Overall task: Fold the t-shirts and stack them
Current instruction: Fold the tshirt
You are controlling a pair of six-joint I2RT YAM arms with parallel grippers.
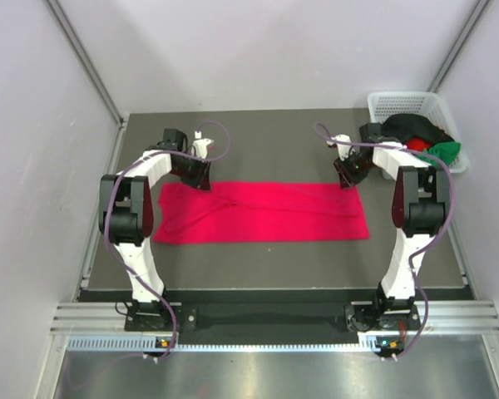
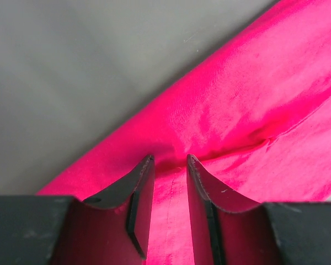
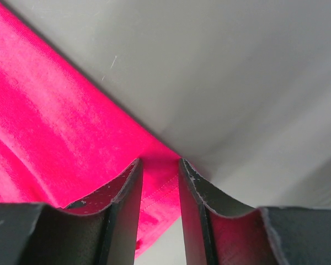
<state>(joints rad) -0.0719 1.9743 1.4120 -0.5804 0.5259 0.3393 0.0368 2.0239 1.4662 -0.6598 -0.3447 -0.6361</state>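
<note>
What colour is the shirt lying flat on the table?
Bright crimson-pink, plain; the shirt shows best in the top external view.

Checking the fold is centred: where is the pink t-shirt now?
Top view: the pink t-shirt lies mid-table as a long band between both arms, left tool and right tool at its far corners.

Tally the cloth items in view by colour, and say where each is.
Crimson-pink: 1, the shirt spread on the table.
Black: 1, in the basket.
Red: 1, in the basket.
Green: 1, in the basket.
Total: 4. The basket pile is bunched, so more may be hidden.
</note>
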